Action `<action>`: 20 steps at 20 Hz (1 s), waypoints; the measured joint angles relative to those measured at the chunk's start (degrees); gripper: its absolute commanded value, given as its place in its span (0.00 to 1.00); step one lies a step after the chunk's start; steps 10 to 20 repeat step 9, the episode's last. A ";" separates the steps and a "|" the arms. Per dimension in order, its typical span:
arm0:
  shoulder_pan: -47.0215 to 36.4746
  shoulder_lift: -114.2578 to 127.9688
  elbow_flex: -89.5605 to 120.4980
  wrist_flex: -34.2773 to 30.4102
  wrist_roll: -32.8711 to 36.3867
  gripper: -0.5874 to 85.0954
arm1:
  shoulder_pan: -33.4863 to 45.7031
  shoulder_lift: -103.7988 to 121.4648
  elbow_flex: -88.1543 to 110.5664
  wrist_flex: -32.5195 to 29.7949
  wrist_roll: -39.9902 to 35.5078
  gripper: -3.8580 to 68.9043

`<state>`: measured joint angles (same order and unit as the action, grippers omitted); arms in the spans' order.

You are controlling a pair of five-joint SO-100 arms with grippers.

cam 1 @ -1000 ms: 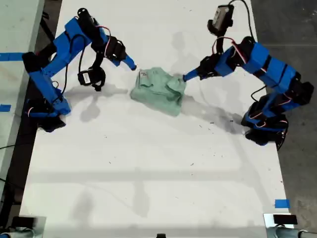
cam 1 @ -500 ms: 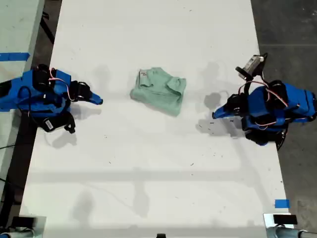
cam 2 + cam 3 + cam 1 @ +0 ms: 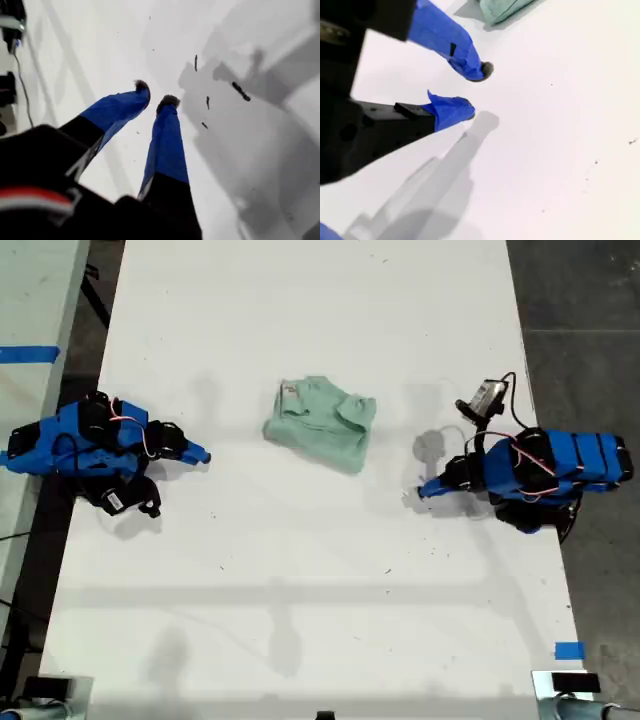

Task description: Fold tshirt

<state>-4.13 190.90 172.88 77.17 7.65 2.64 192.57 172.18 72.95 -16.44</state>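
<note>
The tshirt (image 3: 320, 425) lies as a folded, slightly rumpled pale mint-green bundle on the white table (image 3: 300, 570), in the middle of the far half. Its edge shows in the second wrist view (image 3: 502, 9). My first gripper (image 3: 422, 490) rests low at the exterior view's right, well apart from the cloth. Its fingers stand slightly open and empty over dark specks (image 3: 155, 95). My second gripper (image 3: 203, 454) lies low at the exterior view's left, pointing toward the tshirt. In its own wrist view it (image 3: 476, 90) is open with nothing between its fingers.
Both arms are folded down near the table's side edges. A blue tape mark (image 3: 568, 650) sits near the front at the exterior view's right. Another strip of blue tape (image 3: 28, 353) lies on the neighbouring surface at its left. Dark floor (image 3: 590, 300) borders its right.
Both arms have drawn back from the tshirt and folded down toward the table's sides. The tshirt has stayed where it was.
</note>
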 measured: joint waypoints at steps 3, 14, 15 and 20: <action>-0.35 0.00 0.00 0.09 0.00 0.11 | -0.53 0.09 0.00 0.00 -16.35 0.11; -0.35 0.00 0.00 0.09 0.00 0.11 | -0.18 0.09 0.00 0.00 -17.75 0.11; -0.35 0.00 0.00 0.09 0.00 0.11 | -0.18 0.09 0.00 0.00 -17.75 0.11; -0.35 0.00 0.00 0.09 0.00 0.11 | -0.18 0.09 0.00 0.00 -17.75 0.11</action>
